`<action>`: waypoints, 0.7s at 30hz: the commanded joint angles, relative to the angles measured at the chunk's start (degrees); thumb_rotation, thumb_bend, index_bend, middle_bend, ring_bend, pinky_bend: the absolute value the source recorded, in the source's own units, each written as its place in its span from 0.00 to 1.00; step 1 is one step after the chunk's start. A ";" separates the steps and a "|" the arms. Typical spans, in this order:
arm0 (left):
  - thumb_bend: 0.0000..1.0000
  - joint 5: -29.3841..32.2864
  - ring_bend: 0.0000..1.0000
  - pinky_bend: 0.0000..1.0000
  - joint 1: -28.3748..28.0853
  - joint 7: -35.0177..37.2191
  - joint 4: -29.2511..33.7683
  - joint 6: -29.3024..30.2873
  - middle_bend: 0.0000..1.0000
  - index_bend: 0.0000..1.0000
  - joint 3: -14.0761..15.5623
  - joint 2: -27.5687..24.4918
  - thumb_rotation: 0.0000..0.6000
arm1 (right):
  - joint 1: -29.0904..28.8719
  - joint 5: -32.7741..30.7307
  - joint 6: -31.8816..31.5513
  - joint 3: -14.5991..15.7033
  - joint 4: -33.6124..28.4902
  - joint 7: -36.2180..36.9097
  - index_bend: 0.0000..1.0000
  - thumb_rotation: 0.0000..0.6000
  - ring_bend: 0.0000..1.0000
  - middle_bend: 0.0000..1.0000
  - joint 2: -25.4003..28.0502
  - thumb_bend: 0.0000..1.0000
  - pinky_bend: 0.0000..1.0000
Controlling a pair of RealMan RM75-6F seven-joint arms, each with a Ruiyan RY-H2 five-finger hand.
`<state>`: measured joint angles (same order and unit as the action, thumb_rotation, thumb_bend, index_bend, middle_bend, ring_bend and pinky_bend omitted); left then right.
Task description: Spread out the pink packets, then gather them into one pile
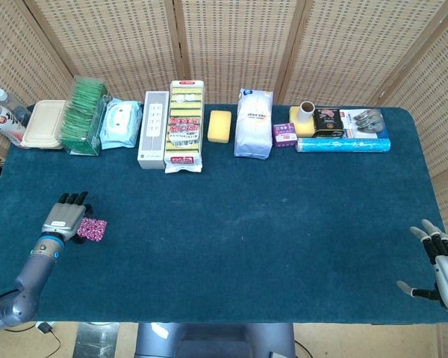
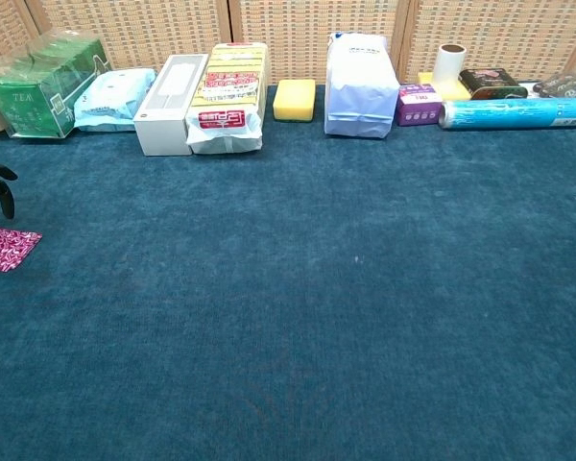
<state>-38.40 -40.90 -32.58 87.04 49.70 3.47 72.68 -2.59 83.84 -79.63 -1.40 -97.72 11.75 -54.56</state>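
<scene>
My left hand (image 1: 62,218) lies flat near the table's (image 1: 269,239) left edge, fingers together, pointing to 12 o'clock, gripping nothing. The pink packets (image 1: 92,228) lie touching its 3 o'clock side, apparently stacked, long axis roughly 9 to 3. Open blue cloth stretches toward 3 o'clock. My right hand (image 1: 442,268) hangs spread and empty at the right edge.

pink packets (image 1: 92,229): partly under the left robot hand (image 1: 64,218), count unclear
right robot hand (image 1: 440,270): cut off at 4 o'clock
</scene>
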 commanded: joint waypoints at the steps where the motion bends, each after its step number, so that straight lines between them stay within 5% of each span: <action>1: 0.20 -0.05 0.00 0.00 0.10 0.35 0.48 0.17 0.00 0.27 -0.20 -0.51 1.00 | 0.00 0.00 0.01 0.00 0.01 0.07 0.10 1.00 0.00 0.01 0.02 0.00 0.00; 6: 0.20 -1.11 0.00 0.00 0.93 2.87 2.54 0.99 0.00 0.24 -1.17 -2.82 1.00 | 0.02 0.05 -0.07 -0.02 0.04 0.17 0.10 1.00 0.00 0.01 0.06 0.00 0.00; 11: 0.19 -9.70 0.00 0.00 5.42 11.48 8.86 6.23 0.00 0.02 -2.62 -9.59 1.00 | 0.08 0.23 -0.23 0.03 0.07 0.08 0.10 1.00 0.00 0.01 -0.02 0.00 0.00; 17: 0.14 -27.58 0.00 0.00 15.86 26.14 11.78 20.11 0.00 0.00 -1.51 -14.79 1.00 | 0.21 0.66 -0.94 -0.08 0.11 -0.14 0.09 1.00 0.00 0.01 -0.21 0.00 0.00; 21: 0.11 -35.25 0.00 0.00 23.39 28.33 12.63 32.67 0.00 0.00 0.37 -14.15 1.00 | 0.17 1.64 -2.06 -0.30 1.00 -1.40 0.09 1.00 0.00 0.01 -1.00 0.00 0.00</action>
<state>-66.06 -25.67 -9.57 97.58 71.08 2.17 60.19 -2.40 85.26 -81.47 -1.62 -96.94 10.60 -55.36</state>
